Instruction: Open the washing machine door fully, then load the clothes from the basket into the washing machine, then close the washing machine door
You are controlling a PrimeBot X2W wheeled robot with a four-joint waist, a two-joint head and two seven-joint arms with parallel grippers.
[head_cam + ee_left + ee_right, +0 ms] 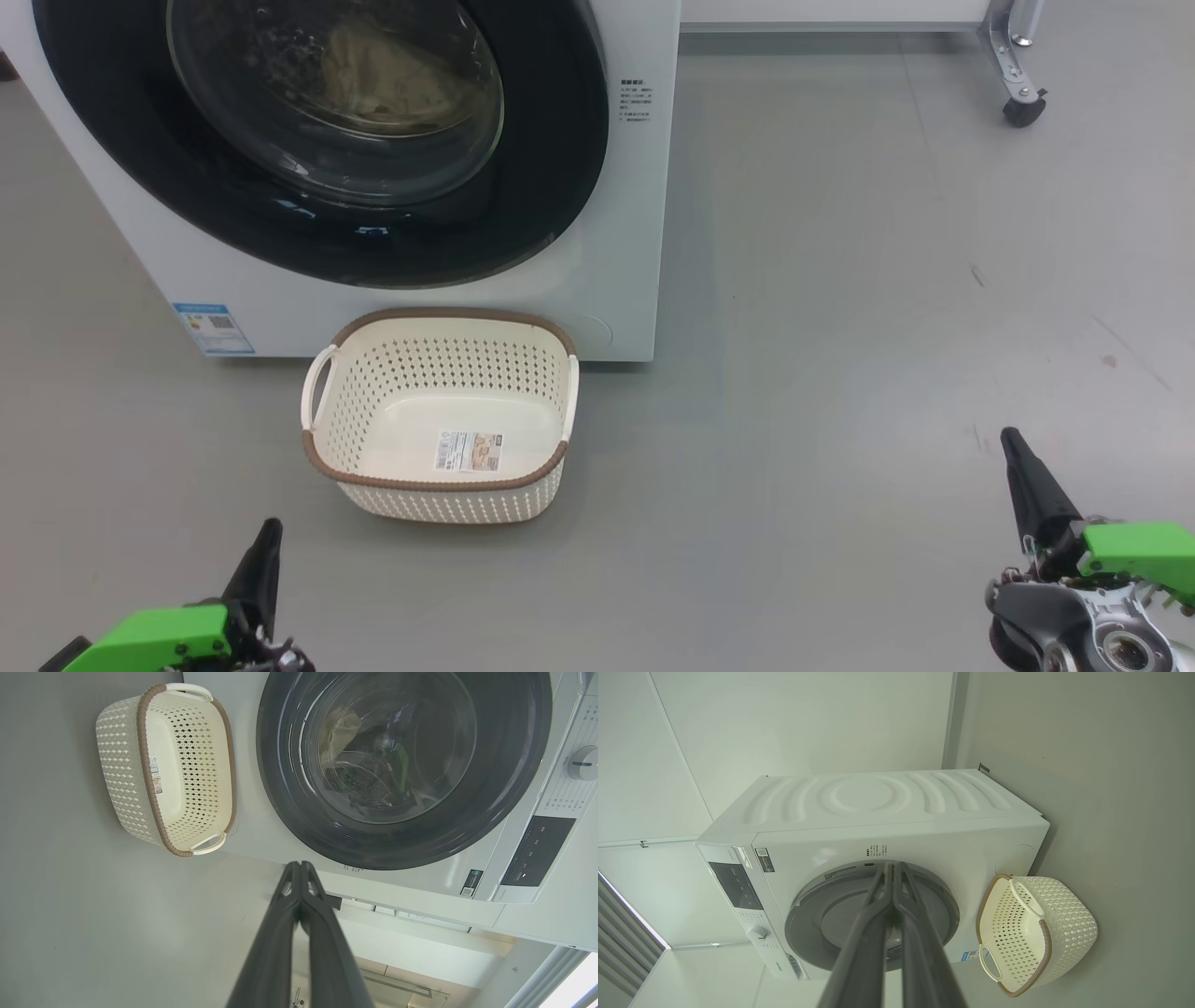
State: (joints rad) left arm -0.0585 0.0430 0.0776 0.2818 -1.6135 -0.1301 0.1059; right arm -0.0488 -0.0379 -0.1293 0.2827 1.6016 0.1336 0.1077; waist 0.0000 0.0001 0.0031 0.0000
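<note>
- We see the washing machine door [373, 233] lying closed against the front of the washing machine [635, 233]. In the right wrist view it looks flush, though we cannot tell whether the latch has caught.
- Through the glass bowl we make out the clothes [392, 79], a pale cream-yellow heap inside the drum, so we judge the loading done.
- The basket [448, 504] stands upright on the floor [840, 373], just in front of the machine's lower edge. It is bare inside, and its label sticker [470, 451] shows plainly on the bottom.
- Our left hand [269, 537] hangs low at the near left, fingers pressed together and holding nothing, well apart from the basket.
- Our right hand [1016, 453] hangs at the near right, fingers likewise together and empty, well apart from the machine.
- By our reckoning the clothes are in and the door is shut. Nothing is left but perhaps to confirm that the door has latched.
</note>
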